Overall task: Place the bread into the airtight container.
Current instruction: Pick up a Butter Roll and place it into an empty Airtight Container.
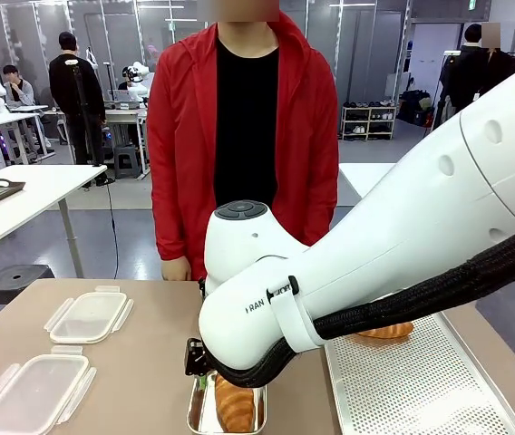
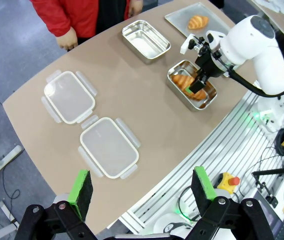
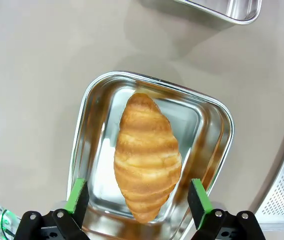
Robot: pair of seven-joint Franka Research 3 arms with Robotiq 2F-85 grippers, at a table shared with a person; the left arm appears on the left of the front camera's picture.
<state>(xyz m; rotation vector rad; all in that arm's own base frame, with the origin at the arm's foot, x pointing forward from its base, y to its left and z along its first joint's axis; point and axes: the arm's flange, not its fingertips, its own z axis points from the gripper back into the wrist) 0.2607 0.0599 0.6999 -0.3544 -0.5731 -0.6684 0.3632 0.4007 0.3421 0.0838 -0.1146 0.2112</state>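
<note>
Bread: croissant (image 3: 147,157) lying in a steel container (image 3: 99,150), close to the robot-side edge of the worktop (image 2: 147,105).
Right gripper (image 3: 137,195): above it, jaws open, one finger at each side.
Left gripper (image 2: 141,182): high over the same edge, jaws open, empty.
Bare worktop left of the container, then two clear lids (image 2: 69,96).
Second steel container (image 2: 145,41): empty, nearer the person (image 1: 244,136).
Perforated tray (image 1: 421,390): right edge, carrying another croissant (image 1: 386,332).
</note>
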